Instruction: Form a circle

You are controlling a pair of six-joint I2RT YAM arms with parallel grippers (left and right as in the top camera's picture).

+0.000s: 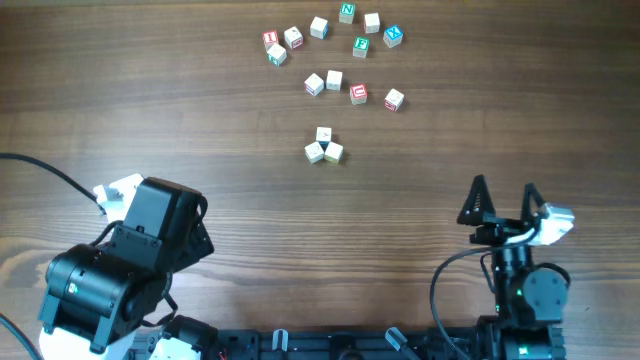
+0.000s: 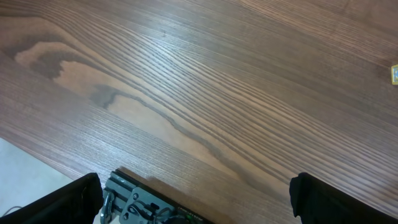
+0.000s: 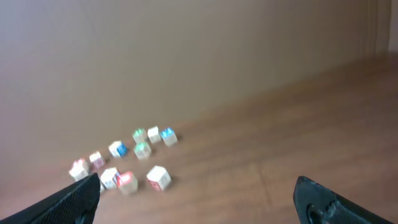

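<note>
so the alphabet cubes lie scattered loose across the far middle of the wooden table, no ring formed, with three of them huddled touching nearer the arms. both the left gripper and right gripper hover well back from them, jaws spread wide and holding nothing

Overhead straight down on table, left wrist close over wood, right wrist low, sharing cubes.
</note>
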